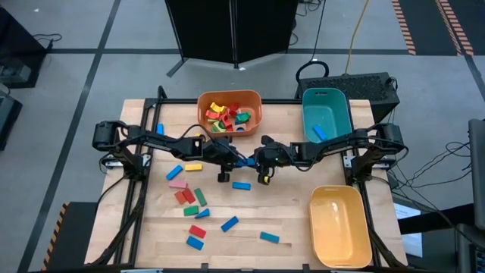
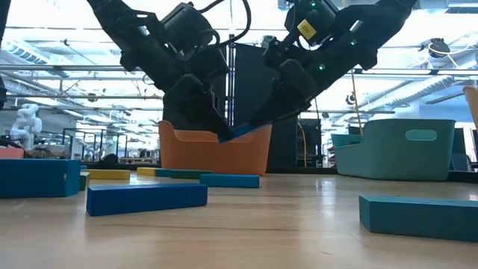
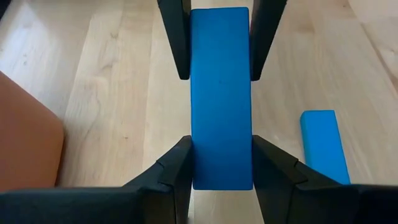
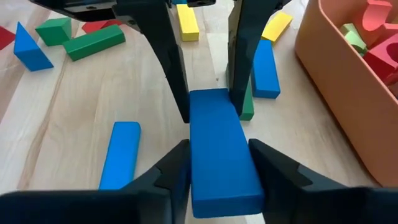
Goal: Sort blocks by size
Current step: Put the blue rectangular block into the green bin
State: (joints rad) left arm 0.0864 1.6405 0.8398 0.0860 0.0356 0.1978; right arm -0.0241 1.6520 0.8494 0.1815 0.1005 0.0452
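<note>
We see a pale wooden counter [image 1: 250,227] on grey floor, loose blocks [image 1: 198,199] scattered toward seven o'clock. The low view alone shows a bright hall behind. Both arms reach inward to centre: the left pincer [image 3: 221,165] grips one end of a blue block [image 3: 221,93], the right pincer [image 4: 217,171] clasps the other, above the counter.

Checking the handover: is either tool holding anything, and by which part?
Both hold one long blue block above the table: the left tool grips one end by its long sides, the right tool the opposite end.
</note>
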